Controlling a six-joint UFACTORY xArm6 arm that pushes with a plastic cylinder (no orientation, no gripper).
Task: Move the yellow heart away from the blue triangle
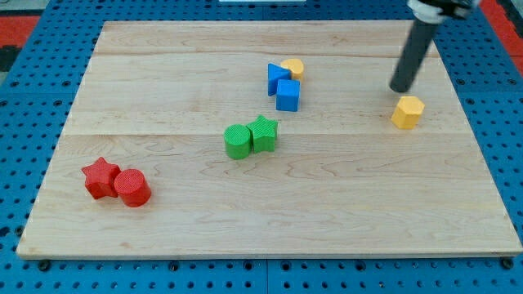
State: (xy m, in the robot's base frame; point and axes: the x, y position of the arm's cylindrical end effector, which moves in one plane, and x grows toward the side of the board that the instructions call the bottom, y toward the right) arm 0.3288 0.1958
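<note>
The yellow heart (293, 67) lies near the view's top centre, touching the upper right side of the blue triangle (278, 77), which partly hides it. My tip (400, 89) is far to the right of them, just above and left of a yellow hexagon block (408, 112), with a small gap between them. The dark rod slants up to the view's top right.
A blue cube (288, 95) sits right below the blue triangle. A green cylinder (237, 141) and a green star (264, 133) touch at the board's middle. A red star (100, 177) and a red cylinder (131, 188) sit at the lower left. The wooden board's edge (270, 255) runs along the bottom.
</note>
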